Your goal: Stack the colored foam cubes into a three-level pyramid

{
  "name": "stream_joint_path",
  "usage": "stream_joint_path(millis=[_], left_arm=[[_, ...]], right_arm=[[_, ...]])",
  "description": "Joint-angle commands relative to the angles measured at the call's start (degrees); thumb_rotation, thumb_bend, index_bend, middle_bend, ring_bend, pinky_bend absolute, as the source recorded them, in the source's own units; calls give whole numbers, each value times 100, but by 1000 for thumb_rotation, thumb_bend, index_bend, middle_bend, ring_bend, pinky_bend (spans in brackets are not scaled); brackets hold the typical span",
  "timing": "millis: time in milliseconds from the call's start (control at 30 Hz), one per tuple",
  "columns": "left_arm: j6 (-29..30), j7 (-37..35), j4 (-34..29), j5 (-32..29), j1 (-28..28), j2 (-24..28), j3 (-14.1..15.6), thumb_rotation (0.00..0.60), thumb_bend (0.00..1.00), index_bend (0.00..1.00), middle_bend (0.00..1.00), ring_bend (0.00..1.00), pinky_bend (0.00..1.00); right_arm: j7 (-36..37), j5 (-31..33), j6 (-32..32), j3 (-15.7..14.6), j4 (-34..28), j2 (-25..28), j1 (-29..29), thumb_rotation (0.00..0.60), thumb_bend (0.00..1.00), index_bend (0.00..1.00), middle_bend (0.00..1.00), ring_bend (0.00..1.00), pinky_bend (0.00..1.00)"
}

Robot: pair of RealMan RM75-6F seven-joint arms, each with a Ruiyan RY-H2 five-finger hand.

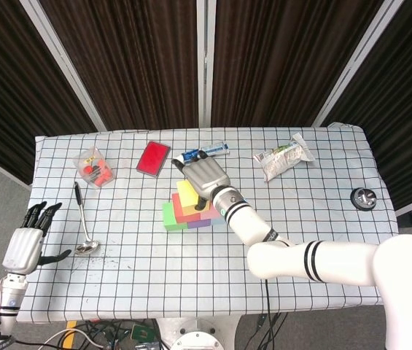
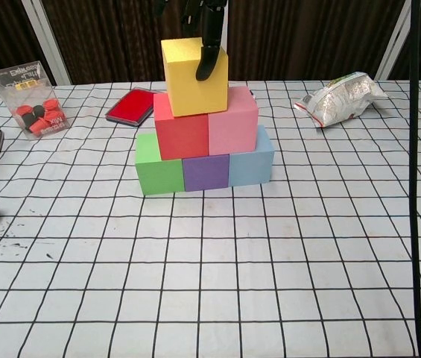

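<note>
A red case (image 1: pixel 153 157), clear box (image 1: pixel 93 167), spoon (image 1: pixel 83 219), snack bag (image 1: pixel 284 157) and tube (image 1: pixel 207 152) are being carried by the desk (image 1: pixel 322 240), a round metal object (image 1: pixel 363 197) at right.

Bare tablecloth (image 2: pixel 270 283) lies open before the cube stack (image 2: pixel 204 142); red case (image 2: pixel 130 106) sits close behind it.

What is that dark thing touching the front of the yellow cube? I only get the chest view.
Observer: It is a finger of the robot's right hand, which covers the yellow cube from above and holds it.
Operator: Is there a second hand?
Observer: Yes. The left hand hangs over the left edge of the table, fingers apart, holding nothing.
Operator: Is anything on the table past the snack bag?
Observer: A small round metal object lies near the right edge.
</note>
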Motion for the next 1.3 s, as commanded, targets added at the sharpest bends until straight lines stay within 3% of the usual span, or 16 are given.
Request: stream_joint_path(millis=[33,1033,1300], left_arm=[[2,-13,13,-4,4,-5,0,600,0,71,117,0,58],[9,-111,20,11,-10,-4,-21,600,0,71,117,0,58],[7,-147,27,21,-12,-13,-12,600,0,71,117,0,58]], right_arm=[[-21,18,12,-7,9,-16,11,600,119,0,524,142,0],[-17,58,125,115,-58,11,-56,600,118,0,529,142,0],[-231,318,538,145,-211,-14,27,600,104,0,565,175,0]])
